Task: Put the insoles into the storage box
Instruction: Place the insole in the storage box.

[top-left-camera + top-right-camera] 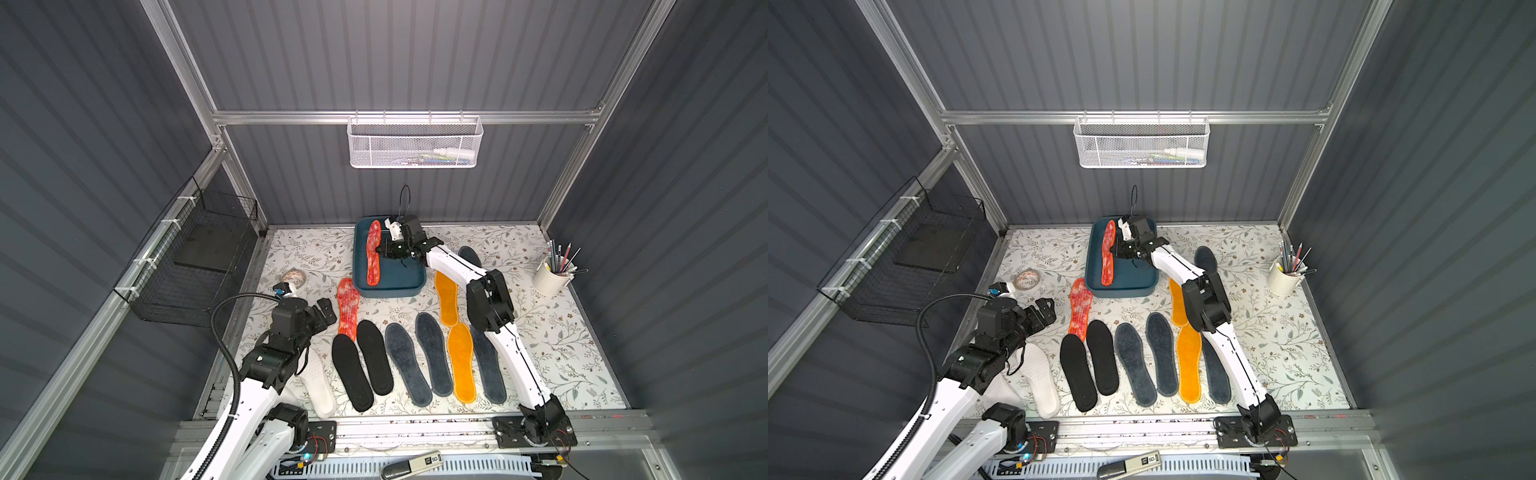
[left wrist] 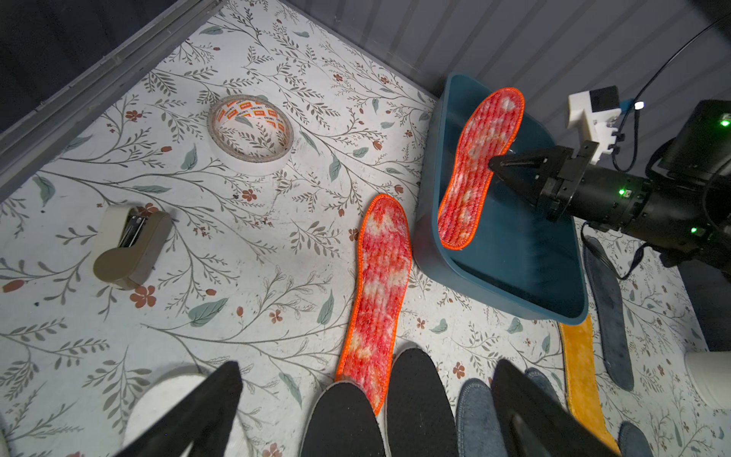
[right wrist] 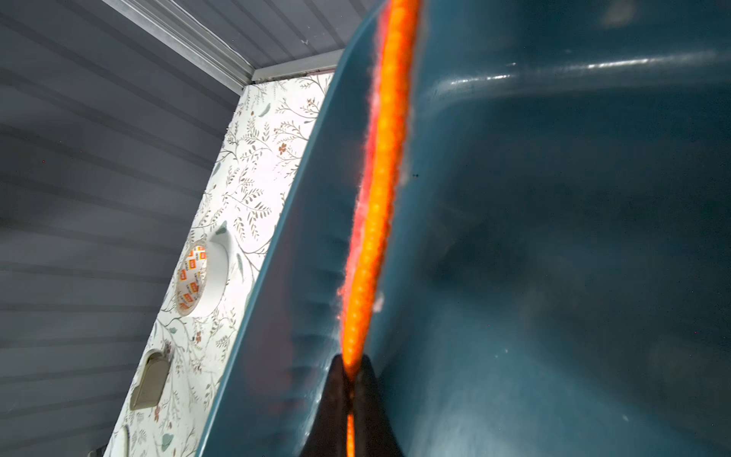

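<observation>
While the right gripper point(image 1: 380, 250) clenches the edge of a red-orange mottled insole point(image 1: 373, 253) tilted inside the storage box point(image 1: 390, 292) at the bench's point(image 1: 540, 332) twelve o'clock, the left gripper point(image 1: 328, 311) hangs released at nine o'clock; a matching insole point(image 1: 348, 309) lies at the box's seven o'clock; other insoles point(image 1: 401, 361) line six o'clock.

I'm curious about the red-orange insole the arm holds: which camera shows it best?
The left wrist view: the held insole shows its whole mottled face, tilted over the storage box, its edge pinched by the right tool. Both top views show it small and narrow. The right wrist view shows only its orange edge, blurred.
</observation>
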`<state>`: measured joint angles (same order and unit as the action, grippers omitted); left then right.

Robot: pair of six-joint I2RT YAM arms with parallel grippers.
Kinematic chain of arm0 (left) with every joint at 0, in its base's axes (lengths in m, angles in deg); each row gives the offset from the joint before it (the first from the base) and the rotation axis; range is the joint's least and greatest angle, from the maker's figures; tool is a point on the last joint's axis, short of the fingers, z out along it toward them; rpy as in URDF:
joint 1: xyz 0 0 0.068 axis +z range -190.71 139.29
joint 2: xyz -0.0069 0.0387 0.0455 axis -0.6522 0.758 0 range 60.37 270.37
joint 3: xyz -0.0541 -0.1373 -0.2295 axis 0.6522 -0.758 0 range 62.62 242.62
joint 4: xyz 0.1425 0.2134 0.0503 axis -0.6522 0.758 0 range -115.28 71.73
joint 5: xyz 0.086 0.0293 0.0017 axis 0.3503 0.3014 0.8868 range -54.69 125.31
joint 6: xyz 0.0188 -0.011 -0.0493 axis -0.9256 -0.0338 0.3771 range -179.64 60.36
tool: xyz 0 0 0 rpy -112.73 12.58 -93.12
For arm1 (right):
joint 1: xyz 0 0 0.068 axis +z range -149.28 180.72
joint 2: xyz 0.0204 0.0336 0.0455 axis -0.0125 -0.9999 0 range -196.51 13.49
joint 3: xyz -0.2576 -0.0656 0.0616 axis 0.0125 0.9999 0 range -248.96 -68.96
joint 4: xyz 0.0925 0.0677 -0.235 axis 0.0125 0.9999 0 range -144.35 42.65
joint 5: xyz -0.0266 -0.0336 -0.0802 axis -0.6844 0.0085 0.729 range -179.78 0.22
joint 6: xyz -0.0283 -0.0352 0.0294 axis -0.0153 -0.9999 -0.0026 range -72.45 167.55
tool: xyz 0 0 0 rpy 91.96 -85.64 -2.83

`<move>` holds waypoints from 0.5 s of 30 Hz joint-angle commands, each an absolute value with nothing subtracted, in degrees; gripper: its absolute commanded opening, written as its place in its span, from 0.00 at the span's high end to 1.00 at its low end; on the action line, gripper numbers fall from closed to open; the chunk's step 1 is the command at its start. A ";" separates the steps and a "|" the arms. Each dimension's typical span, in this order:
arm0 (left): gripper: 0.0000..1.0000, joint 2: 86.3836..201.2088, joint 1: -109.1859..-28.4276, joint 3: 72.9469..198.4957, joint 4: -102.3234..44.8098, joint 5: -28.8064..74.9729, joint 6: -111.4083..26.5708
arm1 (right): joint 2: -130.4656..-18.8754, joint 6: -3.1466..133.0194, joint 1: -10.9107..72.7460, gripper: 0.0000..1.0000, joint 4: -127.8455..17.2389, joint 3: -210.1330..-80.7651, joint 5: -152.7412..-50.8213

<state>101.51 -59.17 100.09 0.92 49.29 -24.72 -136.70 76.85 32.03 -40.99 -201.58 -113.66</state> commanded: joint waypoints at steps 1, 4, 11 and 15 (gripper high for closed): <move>0.00 101.85 -59.38 101.28 2.67 50.23 -25.05 | -138.36 75.93 32.00 1.00 -38.54 -204.63 -112.84; 0.01 102.01 -59.38 101.27 2.88 50.51 -24.81 | -139.46 75.94 31.94 1.00 -38.03 -205.85 -112.85; 0.00 103.12 -59.42 101.46 2.61 50.55 -24.40 | -140.15 74.59 31.97 0.65 -34.23 -209.73 -112.30; 0.00 103.84 -59.35 101.56 2.59 51.06 -24.03 | -136.65 73.24 32.00 0.35 -33.50 -208.07 -111.24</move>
<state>103.52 -59.17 100.09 1.77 49.95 -24.53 -140.26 75.21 32.03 -35.35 -207.94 -112.33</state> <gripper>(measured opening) 0.995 0.613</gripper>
